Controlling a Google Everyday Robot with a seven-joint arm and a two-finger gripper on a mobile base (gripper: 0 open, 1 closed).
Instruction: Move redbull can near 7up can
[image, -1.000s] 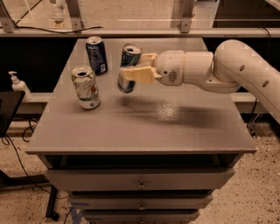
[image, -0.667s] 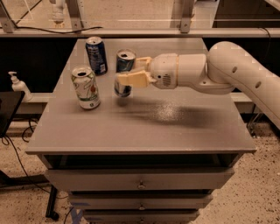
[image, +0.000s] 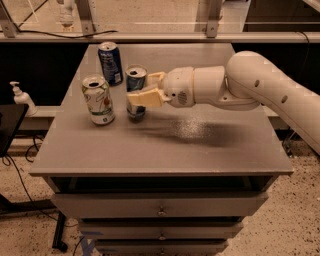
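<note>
Your gripper (image: 140, 89): fingers clamped on either side of the redbull can (image: 135, 75). Redbull can: upright, left-centre of the table (image: 210, 150), just beside the 7up can (image: 98, 100), not touching. Behind them: dark blue can (image: 110, 62).

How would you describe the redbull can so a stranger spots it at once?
On the grey table, far left, stand three cans. The redbull can is clamped in the jaws of the gripper, beside the white 7up can; it is the slimmest.
</note>
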